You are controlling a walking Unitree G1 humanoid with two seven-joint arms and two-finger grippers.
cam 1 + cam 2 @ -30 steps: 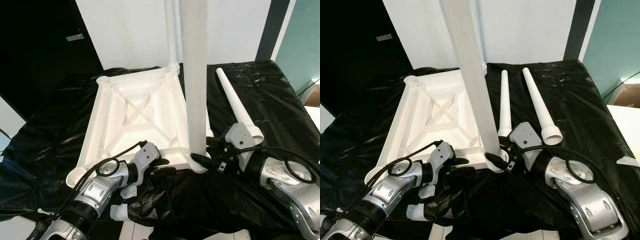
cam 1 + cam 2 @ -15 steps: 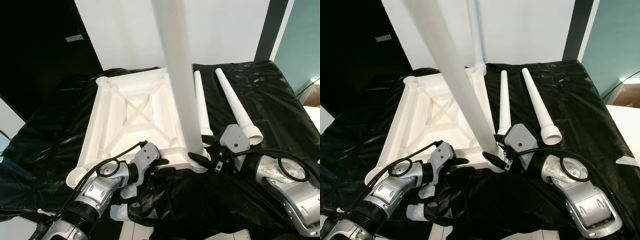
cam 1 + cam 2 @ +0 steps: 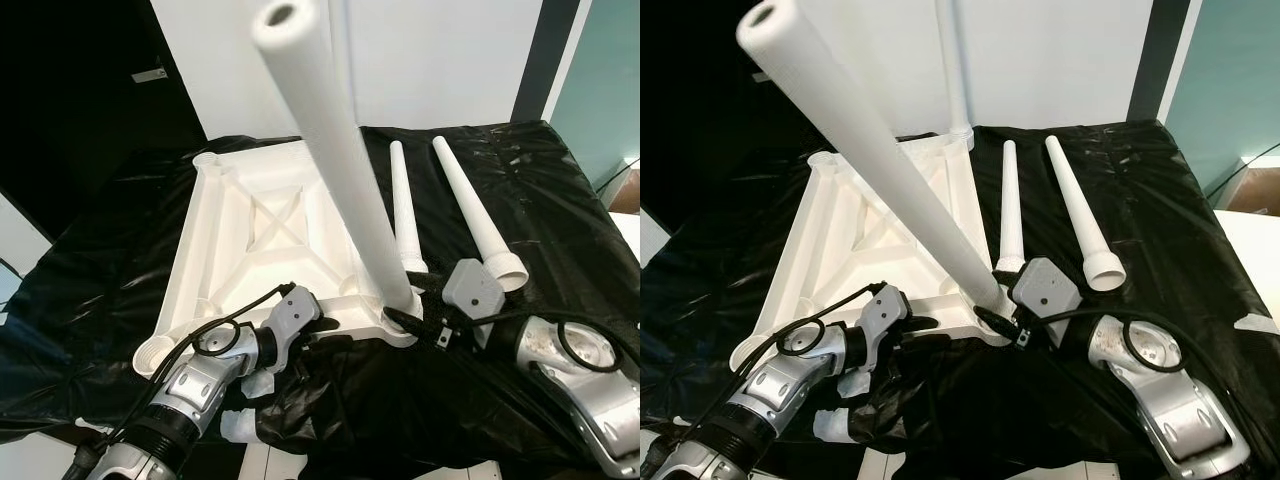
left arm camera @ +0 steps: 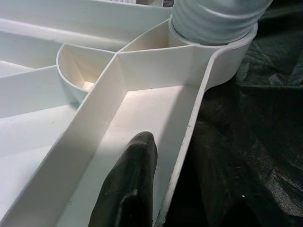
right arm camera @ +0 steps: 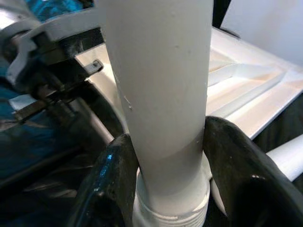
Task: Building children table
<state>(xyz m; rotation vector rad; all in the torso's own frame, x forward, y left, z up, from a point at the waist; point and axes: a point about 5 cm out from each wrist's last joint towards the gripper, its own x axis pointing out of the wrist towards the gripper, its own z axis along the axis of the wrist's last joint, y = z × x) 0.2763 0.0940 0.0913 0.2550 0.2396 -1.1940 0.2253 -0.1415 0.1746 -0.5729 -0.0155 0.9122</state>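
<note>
Right gripper clamps the white leg low on its shaft, both black fingers pressed against it just above the threaded end, which sits in the near corner socket of the upturned tabletop. A second ago the leg stood nearly upright; now it leans hard to the robot's left, so it looks cross-seated rather than screwed home and likely needs straightening. Left gripper braces the tabletop's near rim; whether it pinches cannot be told. Two spare legs lie on the black sheet beside it.
</note>
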